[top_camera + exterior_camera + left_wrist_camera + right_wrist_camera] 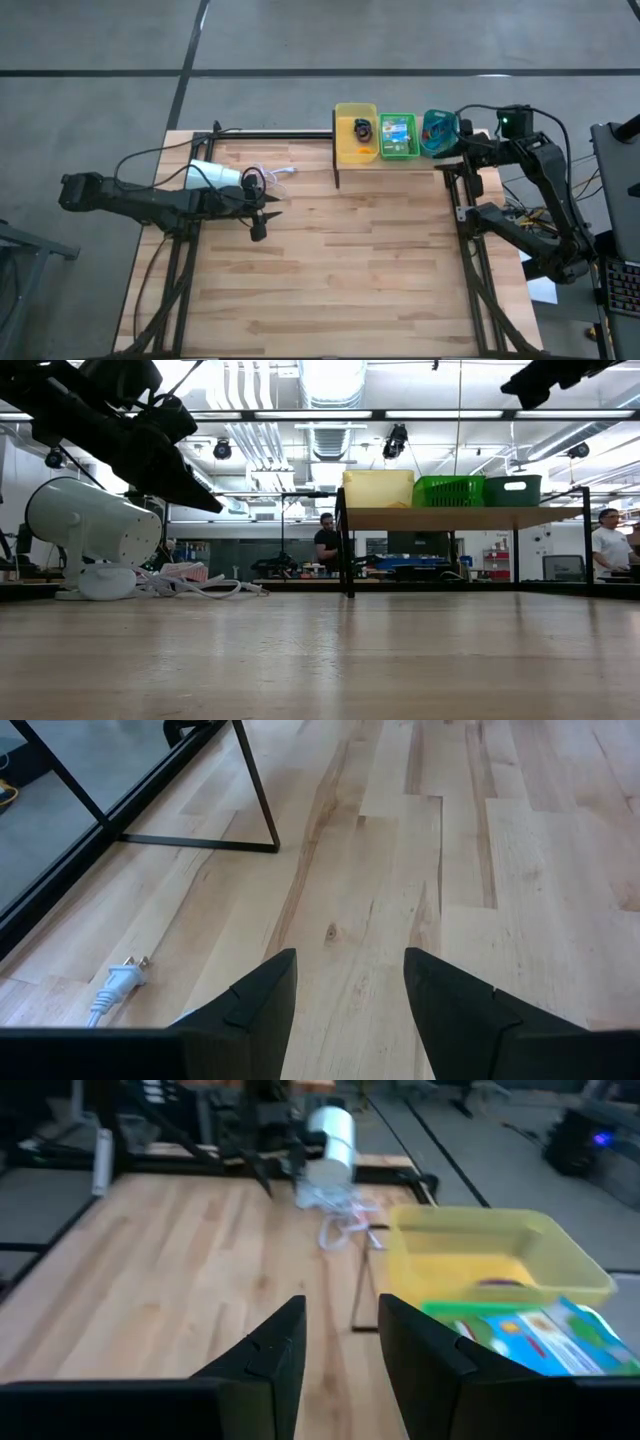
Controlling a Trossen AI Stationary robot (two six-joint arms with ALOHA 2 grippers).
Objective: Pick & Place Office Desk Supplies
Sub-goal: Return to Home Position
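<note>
A crayon box (398, 131) lies in the green tray (399, 152), and it shows again as the crayon box (530, 1338) in the right wrist view. Dark loops (361, 129) lie in the yellow tray (355, 153). Coloured pieces fill the teal tray (437, 133); I cannot tell what they are. My right gripper (340, 1308) is open and holds nothing. It hangs high at the far right by the teal tray, pointing toward the table's left. My left gripper (350, 965) is open with nothing in it, over bare wood beside the lamp.
The three trays stand side by side on a raised wooden shelf (460, 518) with thin black legs at the far edge. A white cylindrical lamp (215, 175) lies at the far left. Its white cord (280, 174) and plug (120, 982) lie on the wood. People show beyond the table.
</note>
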